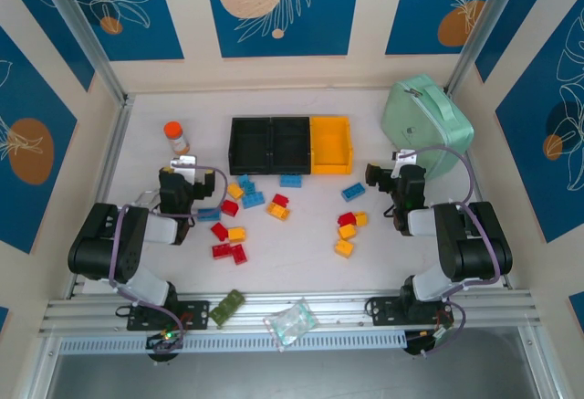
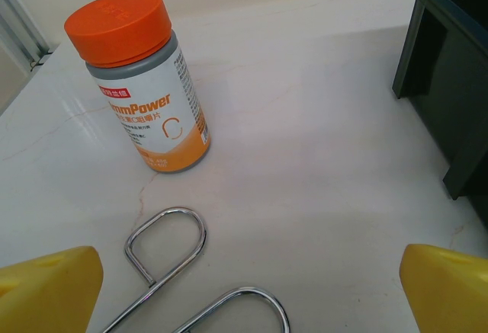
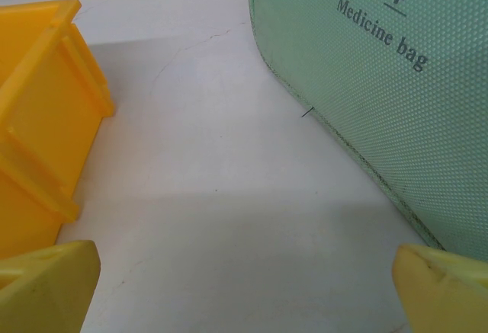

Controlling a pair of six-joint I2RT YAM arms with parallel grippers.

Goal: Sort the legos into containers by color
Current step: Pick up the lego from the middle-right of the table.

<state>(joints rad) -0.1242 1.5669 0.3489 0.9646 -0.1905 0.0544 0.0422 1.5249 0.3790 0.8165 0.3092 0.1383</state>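
Observation:
Red, yellow-orange and light blue legos lie loose on the white table: one group in the middle [image 1: 248, 200], red ones [image 1: 228, 251] nearer the front, and a smaller group to the right [image 1: 347, 231]. Behind them the containers stand in a row, two black bins [image 1: 270, 143] and a yellow-orange bin [image 1: 330, 143]. My left gripper [image 1: 185, 171] [image 2: 252, 287] is open over the table near some metal wire loops, left of the legos, facing an orange-capped bottle [image 2: 141, 81]. My right gripper [image 1: 392, 173] [image 3: 248, 287] is open over bare table between the yellow-orange bin [image 3: 42, 104] and a mint-green bag [image 3: 381, 66]. Neither holds anything.
The orange-capped bottle [image 1: 175, 137] stands back left and the mint-green medicine bag [image 1: 427, 125] back right. A black bin's corner [image 2: 450, 74] is at the right in the left wrist view. A green circuit board [image 1: 228, 307] and a plastic packet [image 1: 292, 323] lie on the front rail.

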